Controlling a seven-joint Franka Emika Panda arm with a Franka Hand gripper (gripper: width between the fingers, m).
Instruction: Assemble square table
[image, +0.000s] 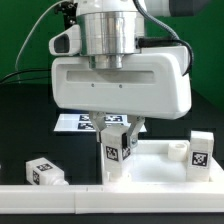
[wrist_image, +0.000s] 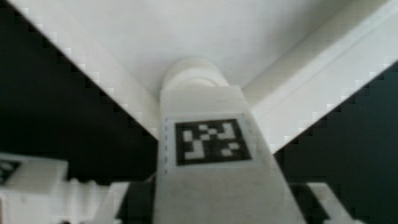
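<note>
My gripper (image: 117, 135) is shut on a white table leg (image: 113, 158) that bears a black-and-white tag, and holds it upright over the white square slab (image: 150, 165). In the wrist view the leg (wrist_image: 214, 150) fills the middle, its rounded end pointing at a corner of the slab (wrist_image: 196, 30); whether it touches I cannot tell. A second leg (image: 200, 152) stands at the slab's far end at the exterior view's right. A third leg (image: 46, 171) lies on the table at the exterior view's left.
A long white rail (image: 60, 198) runs along the front of the exterior view. The marker board (image: 82, 123) lies behind the gripper. Black table surface (image: 25, 130) lies at the left.
</note>
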